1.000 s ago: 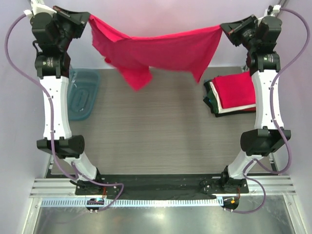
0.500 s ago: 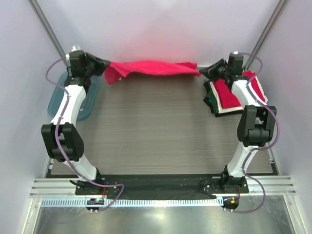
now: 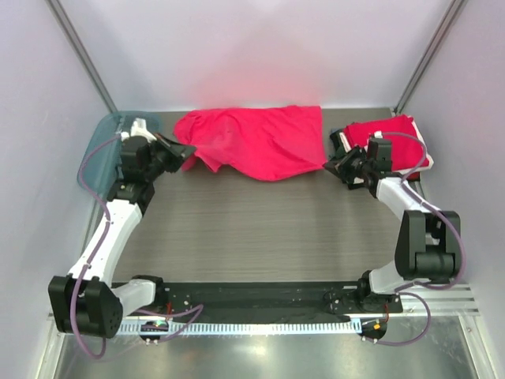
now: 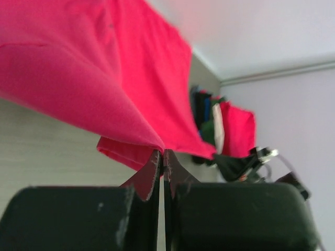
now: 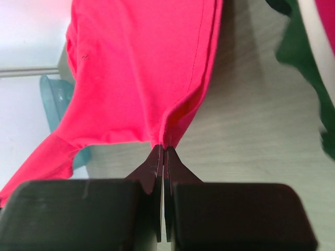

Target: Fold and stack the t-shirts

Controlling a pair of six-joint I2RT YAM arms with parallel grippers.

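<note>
A crimson-red t-shirt (image 3: pixel 256 138) lies spread across the far middle of the table. My left gripper (image 3: pixel 189 151) is shut on its left edge; the left wrist view shows the fabric (image 4: pixel 94 73) pinched at the fingertips (image 4: pixel 155 157). My right gripper (image 3: pixel 329 165) is shut on its right edge, and the right wrist view shows the cloth (image 5: pixel 141 68) bunched between the jaws. A stack of folded t-shirts (image 3: pixel 390 138), red on top with white and dark green-black below, sits at the far right, just behind my right gripper.
A translucent teal plastic tray (image 3: pixel 99 146) stands at the far left, behind the left arm. The booth's white walls close in the back and sides. Bare wood-grain table (image 3: pixel 260 229) lies between the shirt and the arm bases.
Both grippers have come down and toward me from holding the red shirt stretched high in the air. The shirt now lies spread on the table's far side.
</note>
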